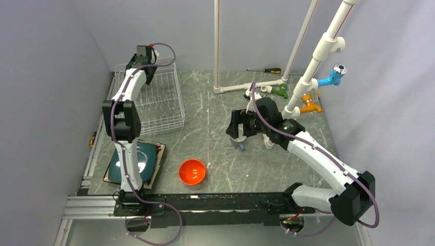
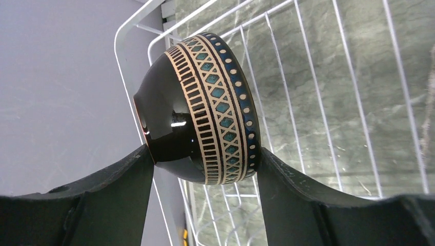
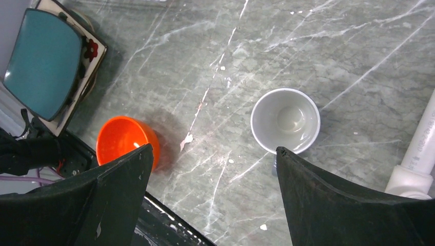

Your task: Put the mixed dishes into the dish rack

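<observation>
While the orange bowl [image 1: 192, 171] and the dark teal plate [image 3: 43, 61], stacked on the floral plate [image 3: 94, 50], lie unloaded at the near edge, the right gripper [image 3: 213, 154] hangs spread above a grey cup [image 3: 285, 120]. Farther back, the left gripper [image 2: 205, 154] pinches the dark brown bowl [image 2: 205, 107] over the far corner of the dish rack [image 1: 164, 110]. No dish appears racked yet.

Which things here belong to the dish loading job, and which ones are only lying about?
Job: dish rack, dark brown bowl in the left tool, orange bowl, teal plate, floral plate; perhaps the grey cup.
Lying about: screwdriver, blue tap, orange tap, green tap, pipe frame.
</observation>
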Motion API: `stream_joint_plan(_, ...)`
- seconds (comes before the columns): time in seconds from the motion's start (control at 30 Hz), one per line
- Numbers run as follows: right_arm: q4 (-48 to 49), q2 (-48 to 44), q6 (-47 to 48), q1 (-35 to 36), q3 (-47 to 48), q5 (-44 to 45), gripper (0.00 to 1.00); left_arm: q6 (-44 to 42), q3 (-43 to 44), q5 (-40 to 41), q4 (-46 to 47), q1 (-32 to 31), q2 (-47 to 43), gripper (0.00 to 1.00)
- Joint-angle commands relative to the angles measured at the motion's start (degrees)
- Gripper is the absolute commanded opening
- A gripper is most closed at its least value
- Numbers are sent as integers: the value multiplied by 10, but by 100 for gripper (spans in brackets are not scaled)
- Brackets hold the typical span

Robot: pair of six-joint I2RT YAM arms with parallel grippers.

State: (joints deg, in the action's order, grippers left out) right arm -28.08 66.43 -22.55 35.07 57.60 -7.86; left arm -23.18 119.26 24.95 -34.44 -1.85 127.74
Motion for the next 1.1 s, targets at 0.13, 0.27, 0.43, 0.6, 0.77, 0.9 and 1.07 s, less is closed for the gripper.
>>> stream_joint_plan(0.13,-7,6,11,-16,24,-15,91,-129,38,88,99,-11,42,0)
stream_joint_plan(0.27,-6,9,7,-19,24,-16,91,-173,25,86,116,-17,55,0)
stream_joint_plan(0.43,3,8,2,-22,21,-19,91,-242,24,113,157,-25,80,0)
stream_joint_plan(0.6,-1,11,-1,-22,23,-20,91,-269,20,117,152,-25,93,0)
stream_joint_plan(0.77,2,11,-3,-23,24,-21,90,-309,-1,134,159,-26,106,0)
stream_joint_plan(0.9,3,16,-4,-23,25,-24,90,-312,-5,134,154,-24,114,0)
stream_joint_plan(1.07,4,13,-6,-23,24,-18,90,-323,-8,141,171,-22,131,2)
